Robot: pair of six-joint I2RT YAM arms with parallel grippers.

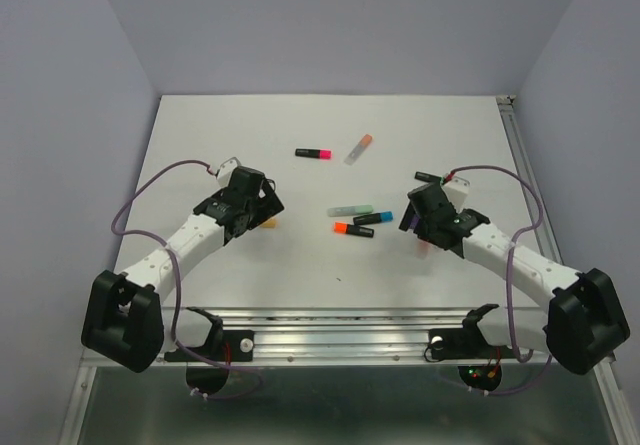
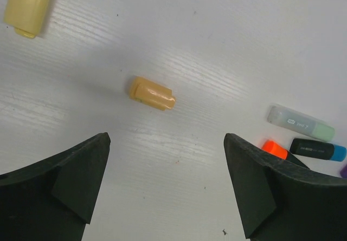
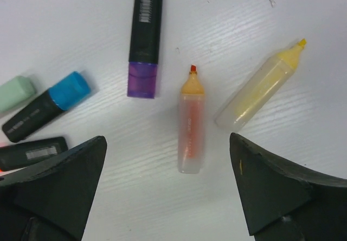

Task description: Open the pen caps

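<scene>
Left wrist view, and the left gripper (image 2: 166, 138) is spread wide, nothing between its black fingers (image 2: 70, 181), hanging over the white table (image 2: 217, 46). Just ahead of the gap, centre of frame, a peach cap (image 2: 152, 93) lies on its side, loose, touching neither finger. In the top left corner sits a yellow cap (image 2: 27, 7), also loose and well apart from the peach one. At the right edge there's a pale pen (image 2: 293, 119) wearing its green cap (image 2: 323, 131). Below it is a black pen (image 2: 312, 148) with its blue cap (image 2: 337, 152) on, and an orange cap (image 2: 275, 149) peeks out just beside the finger on the right of the frame. Right wrist view now: the right gripper (image 3: 167, 138) is released too, jaws apart and holding nothing. Between the fingers, centre frame, an orange barrel (image 3: 191, 124) lies uncapped, tip toward the top. To its right is a yellow barrel (image 3: 260, 92), uncapped, slanting to the upper right. Upper left of centre, a long black pen (image 3: 146, 19) carries its purple cap (image 3: 143, 79). Top external view: the two grippers sit well apart, capped pens clustered between them at mid-frame. Higher up are a pink-capped pen (image 1: 313, 152) and a slanted pen (image 1: 358, 149) with an orange end, cap or bare tip, too small to tell.
</scene>
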